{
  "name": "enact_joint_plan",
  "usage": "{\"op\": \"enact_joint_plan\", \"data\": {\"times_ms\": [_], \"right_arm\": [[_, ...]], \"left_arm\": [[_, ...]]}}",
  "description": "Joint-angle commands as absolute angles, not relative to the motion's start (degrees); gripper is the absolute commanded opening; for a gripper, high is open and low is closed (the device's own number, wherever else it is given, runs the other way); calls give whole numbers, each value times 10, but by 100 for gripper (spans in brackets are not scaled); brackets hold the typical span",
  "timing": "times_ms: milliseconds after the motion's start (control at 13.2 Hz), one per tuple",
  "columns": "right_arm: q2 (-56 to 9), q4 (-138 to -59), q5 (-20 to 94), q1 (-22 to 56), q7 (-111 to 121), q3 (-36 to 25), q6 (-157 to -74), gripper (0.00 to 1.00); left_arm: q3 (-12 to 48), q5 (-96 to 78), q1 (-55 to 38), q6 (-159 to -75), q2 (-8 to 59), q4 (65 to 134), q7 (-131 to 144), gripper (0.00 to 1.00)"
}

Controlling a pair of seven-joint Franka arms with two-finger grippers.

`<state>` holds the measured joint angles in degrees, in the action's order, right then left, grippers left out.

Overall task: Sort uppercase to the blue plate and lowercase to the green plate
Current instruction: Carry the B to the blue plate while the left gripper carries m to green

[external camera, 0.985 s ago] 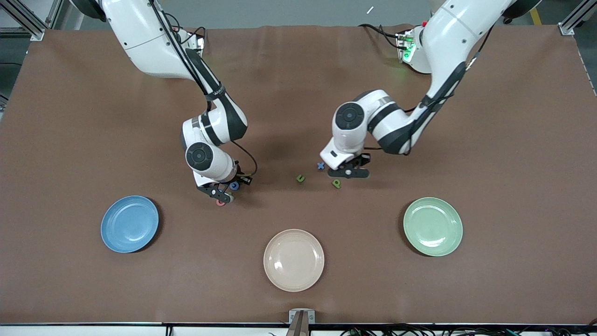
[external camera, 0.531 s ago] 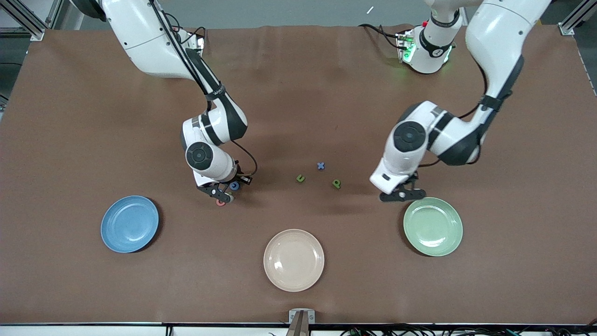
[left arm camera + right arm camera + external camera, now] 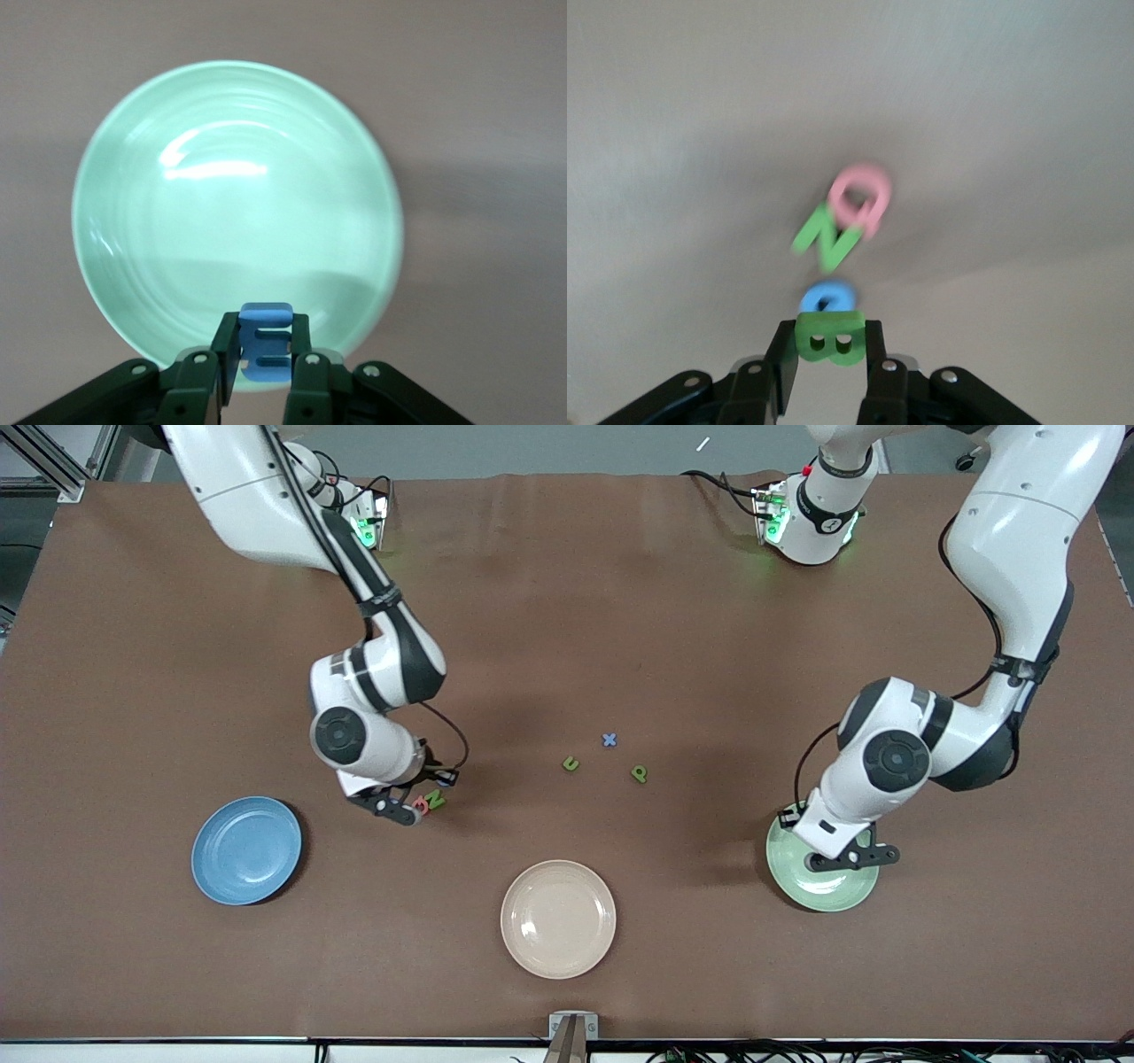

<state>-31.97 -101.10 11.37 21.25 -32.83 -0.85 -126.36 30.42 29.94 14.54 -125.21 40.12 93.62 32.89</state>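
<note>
My left gripper [image 3: 265, 359], over the glossy mint-green plate [image 3: 846, 890], clamps the blue foam m [image 3: 265, 345]; my right gripper [image 3: 830, 359] pinches the green foam B [image 3: 829, 341]. All three plates empty; sorting is barely begun.

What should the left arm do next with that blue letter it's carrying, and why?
Probably open the left pincer: it is shut on the blue m, a lowercase letter, directly over the green plate, so releasing should drop it onto the plate.

Three plates [image 3: 246, 850], eight foam letters [image 3: 609, 740], two arms [image 3: 376, 682].
</note>
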Motion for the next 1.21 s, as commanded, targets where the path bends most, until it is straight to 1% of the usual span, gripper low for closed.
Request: {"op": "enact_joint_plan", "data": {"times_ms": [0,76,152,379,531,682,758,834,910,985,1137], "right_arm": [[-316,-998,119,122,-178,-1,-1249,9],[-316,-992,117,97,-126,-2,-1249,9],[-317,-988,109,73,-73,-3,-1249,9],[-330,-986,53,10,28,-2,-1255,10],[-339,-980,19,-16,75,-3,-1257,12],[-352,-966,-33,-38,97,-2,-1259,15],[-365,-950,-55,-48,98,-2,-1267,18],[-376,-941,-64,-52,98,-2,-1276,23],[-387,-933,-66,-52,98,-2,-1290,34],[-394,-932,-66,-52,98,-2,-1300,51],[-395,-931,-61,-50,95,-1,-1303,75]], "left_arm": [[278,308,149,-1256,422,911,276,40],[274,307,149,-1263,422,911,268,67],[274,309,151,-1280,421,915,266,100],[279,299,142,-1284,416,926,295,100],[301,299,131,-1283,415,935,370,100],[309,300,97,-1283,416,937,449,100],[309,299,78,-1284,419,935,478,100],[309,299,66,-1287,422,936,512,100],[309,298,43,-1287,422,937,554,99],[309,298,25,-1286,421,939,596,99],[309,298,-9,-1286,420,944,693,98]]}}
